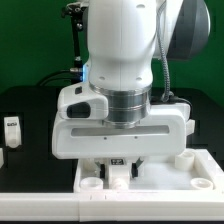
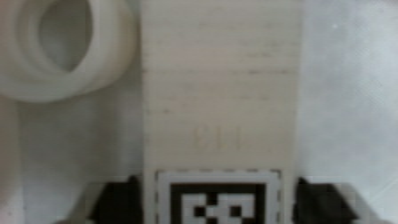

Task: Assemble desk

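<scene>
The desk's white rimmed panel (image 1: 165,178) lies flat at the front. It has round corner holes (image 1: 88,184), and one shows large in the wrist view (image 2: 111,50). My gripper (image 1: 118,170) hangs straight down over the panel's near-left part. A white square leg (image 2: 217,100) with a black-and-white tag at its near end runs between the black fingertips (image 2: 125,205). My gripper (image 2: 222,200) is open, one finger on each side of the leg, with only thin gaps. The leg's tag (image 1: 118,163) shows between the fingers.
Another tagged white leg (image 1: 12,128) lies on the black table at the exterior view's left. A black stand with cables (image 1: 75,45) rises behind the arm. The arm's bulky body hides the table's middle.
</scene>
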You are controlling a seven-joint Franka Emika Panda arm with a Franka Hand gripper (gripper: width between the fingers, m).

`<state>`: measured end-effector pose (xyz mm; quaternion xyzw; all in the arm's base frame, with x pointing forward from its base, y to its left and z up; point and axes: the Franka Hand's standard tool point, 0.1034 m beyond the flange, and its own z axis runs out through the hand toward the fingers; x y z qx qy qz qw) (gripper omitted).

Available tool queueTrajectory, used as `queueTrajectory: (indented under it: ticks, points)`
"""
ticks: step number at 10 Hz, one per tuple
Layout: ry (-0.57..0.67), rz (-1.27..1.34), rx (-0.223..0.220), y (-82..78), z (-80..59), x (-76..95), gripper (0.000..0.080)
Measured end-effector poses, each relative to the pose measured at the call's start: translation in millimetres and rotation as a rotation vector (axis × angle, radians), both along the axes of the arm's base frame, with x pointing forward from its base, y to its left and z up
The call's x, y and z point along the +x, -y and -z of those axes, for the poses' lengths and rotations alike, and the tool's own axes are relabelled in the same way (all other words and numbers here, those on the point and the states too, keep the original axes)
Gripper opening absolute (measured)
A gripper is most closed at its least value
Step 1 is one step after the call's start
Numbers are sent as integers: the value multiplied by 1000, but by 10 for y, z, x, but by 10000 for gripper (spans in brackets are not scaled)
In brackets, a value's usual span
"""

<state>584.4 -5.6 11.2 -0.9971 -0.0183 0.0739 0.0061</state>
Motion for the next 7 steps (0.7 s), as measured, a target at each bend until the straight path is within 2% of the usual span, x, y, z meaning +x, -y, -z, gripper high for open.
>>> queueTrajectory:
  ticks: [1, 2, 4, 5, 7]
  points:
    - [0, 0, 0, 0, 0, 0, 279]
    - [-4, 3, 1, -23, -18, -3, 278]
    - [9, -5, 9, -102, -230, 11, 278]
    - [13, -3, 14, -93, -384, -32, 278]
    - [9, 18, 13, 16, -515, -247, 278]
